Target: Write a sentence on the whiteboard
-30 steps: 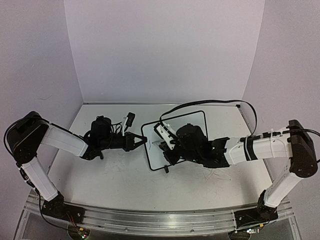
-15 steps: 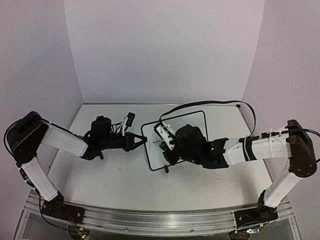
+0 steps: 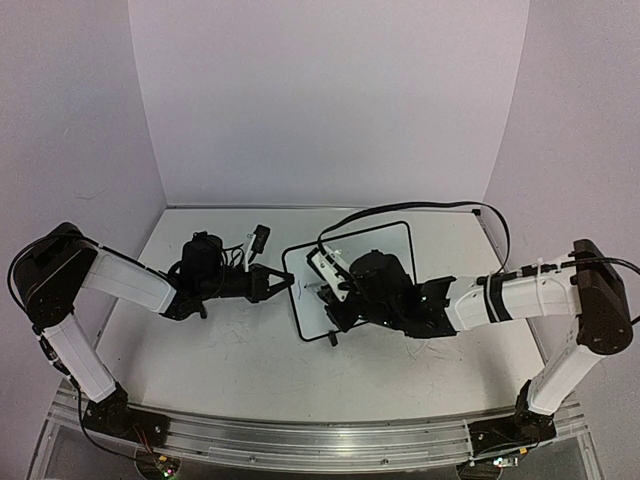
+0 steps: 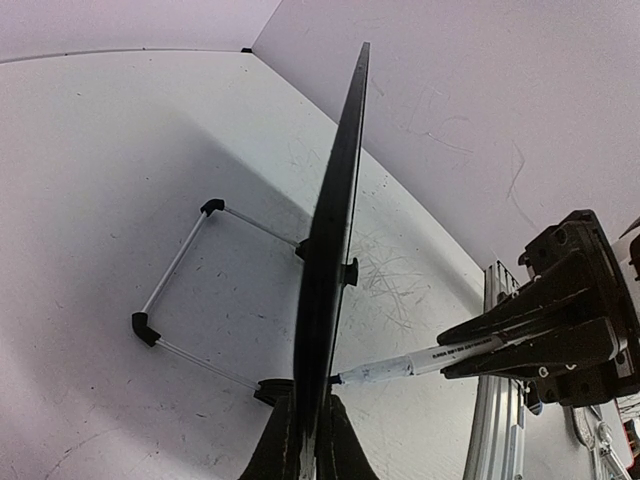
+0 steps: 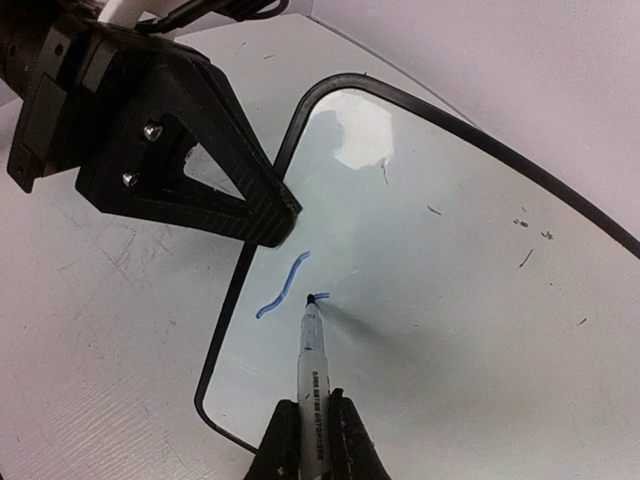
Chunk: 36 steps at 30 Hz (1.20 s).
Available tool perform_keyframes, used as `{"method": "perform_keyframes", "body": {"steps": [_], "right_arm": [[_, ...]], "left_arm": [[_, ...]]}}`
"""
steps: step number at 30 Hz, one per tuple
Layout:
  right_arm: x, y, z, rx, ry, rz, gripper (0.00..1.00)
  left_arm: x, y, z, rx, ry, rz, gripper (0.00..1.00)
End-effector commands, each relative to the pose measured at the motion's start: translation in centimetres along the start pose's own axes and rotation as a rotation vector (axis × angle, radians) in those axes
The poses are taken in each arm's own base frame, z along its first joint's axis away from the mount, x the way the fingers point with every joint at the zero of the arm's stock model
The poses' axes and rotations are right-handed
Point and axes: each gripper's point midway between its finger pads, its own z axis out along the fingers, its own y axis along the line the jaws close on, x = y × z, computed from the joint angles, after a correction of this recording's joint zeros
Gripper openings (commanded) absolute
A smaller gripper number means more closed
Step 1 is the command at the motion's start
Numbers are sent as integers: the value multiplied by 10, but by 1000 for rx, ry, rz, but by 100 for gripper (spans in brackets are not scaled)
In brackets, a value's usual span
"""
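Observation:
The whiteboard (image 3: 388, 238) stands tilted on the table, and in the left wrist view it appears edge-on (image 4: 336, 210). My left gripper (image 4: 308, 438) is shut on its left edge (image 3: 289, 283). My right gripper (image 5: 313, 432) is shut on a white marker (image 5: 311, 352), whose tip touches the board face (image 5: 450, 260). The sentence is a wavy blue stroke (image 5: 282, 287) with a short blue mark at the marker tip. In the left wrist view the marker (image 4: 425, 361) meets the board from the right, held by the right gripper's black fingers (image 4: 530, 325).
A wire stand (image 4: 178, 292) props the board from behind. A black cable (image 3: 430, 206) arcs over the board's far edge. The aluminium rail (image 4: 500, 400) runs along the table's near edge. Walls close in the back and both sides.
My right arm has crept slightly to the left with the marker on the board. The left arm and the whiteboard have stayed put.

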Motion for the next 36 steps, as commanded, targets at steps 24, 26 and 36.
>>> {"method": "perform_keyframes", "body": {"steps": [24, 26, 36], "right_arm": [[2, -4, 2, 49, 1, 39, 0], [3, -5, 1, 53, 4, 39, 0], [10, -8, -3, 69, 16, 41, 0]], "left_arm": [[0, -1, -8, -20, 1, 12, 0], [0, -1, -8, -20, 0, 13, 0], [0, -1, -8, -20, 2, 11, 0]]}}
